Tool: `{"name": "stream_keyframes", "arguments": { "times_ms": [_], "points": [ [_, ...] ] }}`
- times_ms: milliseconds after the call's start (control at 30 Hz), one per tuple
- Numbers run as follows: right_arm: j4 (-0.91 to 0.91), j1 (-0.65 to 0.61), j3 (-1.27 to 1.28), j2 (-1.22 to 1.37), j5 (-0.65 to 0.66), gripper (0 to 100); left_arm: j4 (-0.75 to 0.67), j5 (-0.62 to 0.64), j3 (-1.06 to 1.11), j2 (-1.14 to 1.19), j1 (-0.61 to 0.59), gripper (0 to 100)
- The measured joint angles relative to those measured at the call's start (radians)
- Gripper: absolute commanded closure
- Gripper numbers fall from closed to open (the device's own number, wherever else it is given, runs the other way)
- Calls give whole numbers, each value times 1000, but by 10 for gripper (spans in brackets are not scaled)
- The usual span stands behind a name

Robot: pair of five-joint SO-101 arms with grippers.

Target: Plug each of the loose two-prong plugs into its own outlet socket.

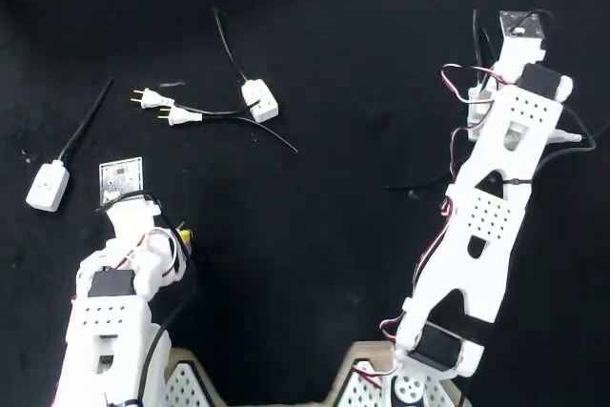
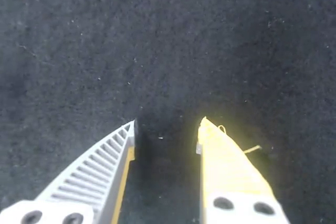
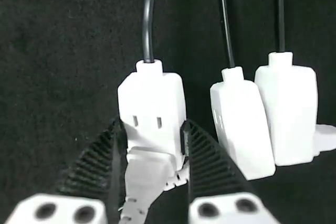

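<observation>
Two loose two-prong plugs (image 1: 151, 98) lie unplugged on the black table (image 1: 362, 140) in the upper left of the high view. They are close together with prongs pointing left, the lower plug (image 1: 186, 117) just right of and below the first. Their black cords trail right toward an outlet socket (image 1: 259, 100), which lies near them but apart. A second outlet socket (image 1: 48, 185) rests well apart at the left edge of the frame, its cord running up and to the right. The left arm (image 1: 110, 302) sits at the lower left. In its wrist view the left fingers (image 2: 231, 166) are spread apart over bare cloth with nothing between them. The right arm (image 1: 496, 197) stretches to the upper right of the high view. In its wrist view the right fingers (image 3: 205, 156) are closed against both sides of a third outlet socket (image 3: 152, 103), whose two slots face the camera and whose cord leads away. Just beside it stand two white corded blocks (image 3: 241, 124), touching or nearly touching each other.
</observation>
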Motion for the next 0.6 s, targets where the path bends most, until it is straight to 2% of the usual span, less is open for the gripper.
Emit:
{"name": "stream_keyframes", "arguments": {
  "times_ms": [100, 400, 600],
  "points": [
    [11, -2, 0, 0, -3, 779, 0, 0, 0, 0, 0, 805],
    [14, -5, 0, -5, 0, 776, 0, 0, 0, 0, 0, 805],
    [14, -18, 0, -112, 9, 776, 0, 0, 0, 0, 0, 805]
  ]
}}
